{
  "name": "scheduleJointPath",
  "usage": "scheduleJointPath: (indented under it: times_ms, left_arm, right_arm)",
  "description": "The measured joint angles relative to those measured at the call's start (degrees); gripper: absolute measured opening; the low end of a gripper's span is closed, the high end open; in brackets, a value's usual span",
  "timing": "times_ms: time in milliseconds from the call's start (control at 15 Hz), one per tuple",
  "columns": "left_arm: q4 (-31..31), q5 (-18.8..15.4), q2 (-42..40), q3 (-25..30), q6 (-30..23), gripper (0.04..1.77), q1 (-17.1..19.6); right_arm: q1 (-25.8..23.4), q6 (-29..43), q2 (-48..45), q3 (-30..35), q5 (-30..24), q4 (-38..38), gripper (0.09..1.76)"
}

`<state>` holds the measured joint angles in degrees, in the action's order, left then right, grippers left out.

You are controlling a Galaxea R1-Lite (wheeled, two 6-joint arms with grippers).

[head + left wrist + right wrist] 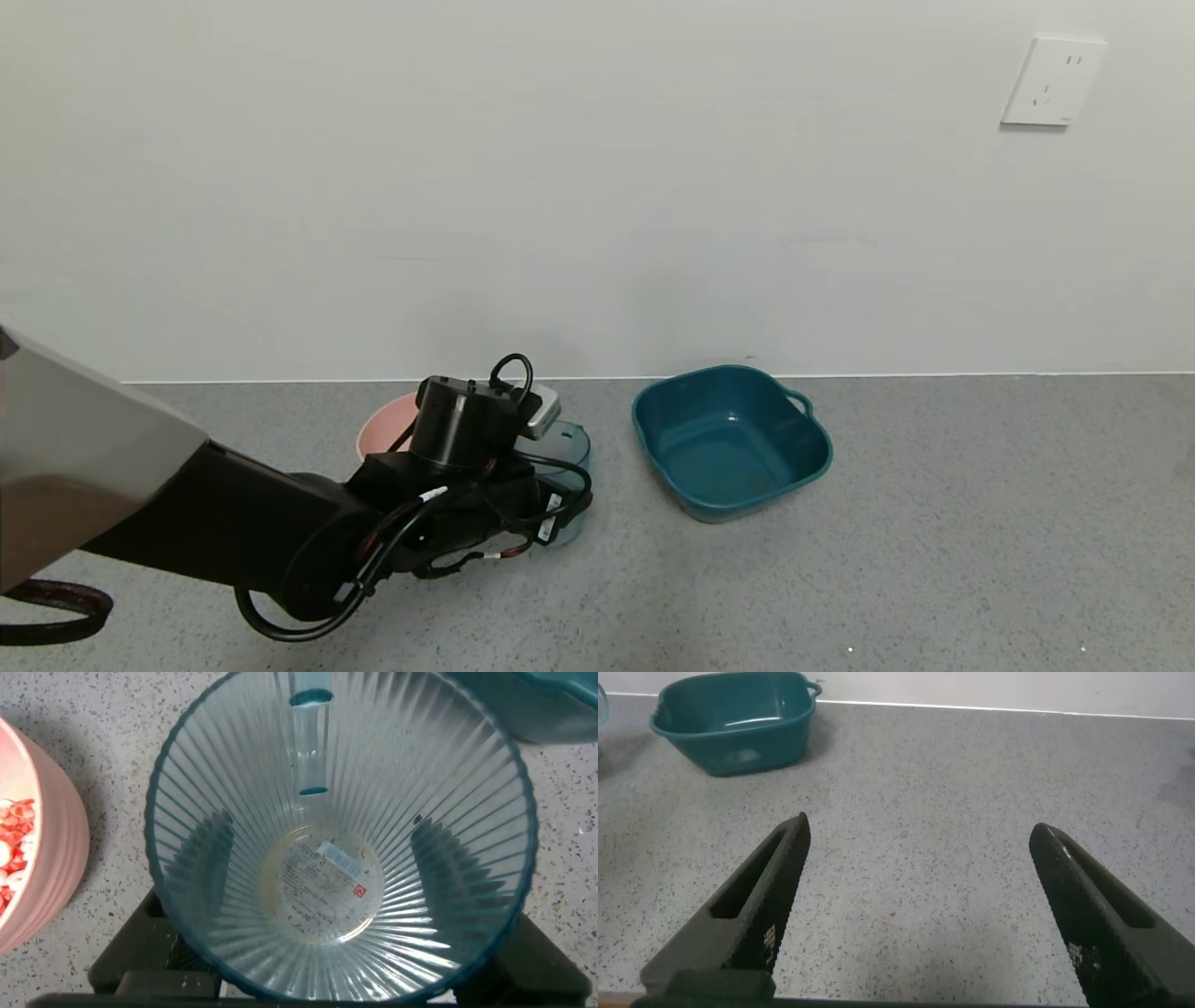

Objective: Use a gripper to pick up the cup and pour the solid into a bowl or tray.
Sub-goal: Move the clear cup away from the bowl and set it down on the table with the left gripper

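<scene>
Cup point(341, 849) is sitting upright and empty: the left wrist view is looking straight down its mouth to a bare base with a label, ribbed wall filling the frame. Its long axis is running vertical, mouth up. In the head view the cup point(565, 457) is showing at centre frame, mostly hidden behind the wrist.

Left gripper point(551, 509) is at the cup; dark pads are showing through the wall on both sides, so the jaws are reading as clamped on the cup, though actual contact is hard to confirm.

Pink bowl point(37, 849) is lying just beside the cup, at the left edge of the wrist frame, with the solid point(11, 845) already inside it. Pour looks done; the coming move is likely setting the cup down on the bench point(934, 523).

Teal tub point(730, 439) is sitting right of centre, apart from the cup.

Right gripper point(924, 915) is idling over bare bench, jaws spread wide, holding nothing, well away from the cup.
</scene>
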<state>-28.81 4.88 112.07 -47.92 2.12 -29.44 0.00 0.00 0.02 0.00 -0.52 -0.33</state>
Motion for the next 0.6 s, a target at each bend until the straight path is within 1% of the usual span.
scheduleJointPath:
  times_ms: [600]
  left_arm:
    - [-1.76,0.02,3.25,0.22,0.09,1.32,0.0]
  right_arm:
    - [0.0,0.0,0.0,0.0,0.01,0.02,1.71]
